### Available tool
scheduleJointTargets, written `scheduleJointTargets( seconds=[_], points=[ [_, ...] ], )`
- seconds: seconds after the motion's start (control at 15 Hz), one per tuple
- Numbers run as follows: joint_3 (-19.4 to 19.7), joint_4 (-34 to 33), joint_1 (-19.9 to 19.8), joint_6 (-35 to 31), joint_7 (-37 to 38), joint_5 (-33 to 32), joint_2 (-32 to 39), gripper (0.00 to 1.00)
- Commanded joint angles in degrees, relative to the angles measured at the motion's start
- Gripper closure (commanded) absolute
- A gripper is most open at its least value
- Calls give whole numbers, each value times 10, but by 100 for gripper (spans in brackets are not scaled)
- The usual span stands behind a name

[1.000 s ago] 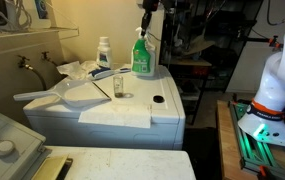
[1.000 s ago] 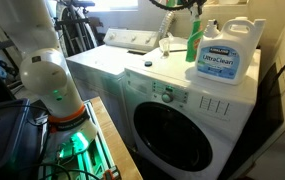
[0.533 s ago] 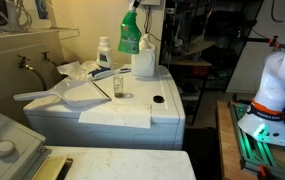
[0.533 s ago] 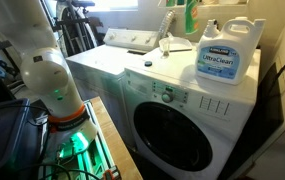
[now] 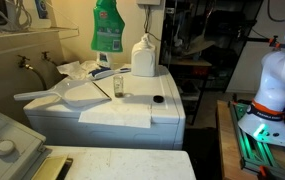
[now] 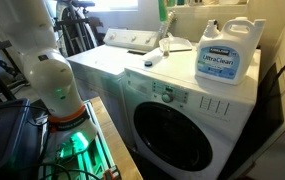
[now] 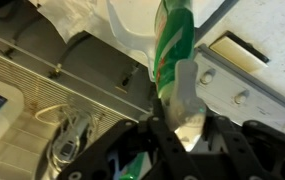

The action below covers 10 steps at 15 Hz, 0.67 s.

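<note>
Up and toward the left of the frame is where the green spray bottle (image 5: 107, 26) has gone. A second ago it stood against the white detergent jug (image 5: 144, 57), and half a second ago it hung tilted just above it. Now it sits in the upper middle-left of an exterior view, upright and well clear of the washer (image 5: 132, 112). It is above the small white bottle with a blue label (image 5: 103, 52), and the jug is off to its right.

In an exterior view from the washer's front I get only a green sliver of the bottle (image 6: 163, 8) at the top edge. It shows left of the jug (image 6: 227, 52), whose label reads UltraClean. That jug stands on top of the washer (image 6: 177, 82), above the round washer door (image 6: 172, 130).

On my wrist view the end effector (image 7: 179, 135) is closed narrow on the bottle's white spray head (image 7: 187, 100). Dark fingers (image 7: 132, 140) sit on either side of it at the bottom of the frame. The green body (image 7: 172, 40) runs from there up to the top edge. I cannot pick out the end effector itself in either exterior view; it lies beyond the top edge. The jug has not shifted across the frames.
</note>
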<state>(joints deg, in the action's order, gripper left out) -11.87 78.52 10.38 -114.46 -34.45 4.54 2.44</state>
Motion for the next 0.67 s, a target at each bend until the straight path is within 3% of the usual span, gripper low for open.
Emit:
scheduleJointTargets(
  seconds=[0.0, 0.33, 0.6],
  points=[
    [-22, -5, 15, 6, -83, 49, -1, 88],
    [-58, 59, 37, -16, -192, 94, -27, 88],
    [-86, 170, 63, -97, -157, 77, -65, 88]
  ],
)
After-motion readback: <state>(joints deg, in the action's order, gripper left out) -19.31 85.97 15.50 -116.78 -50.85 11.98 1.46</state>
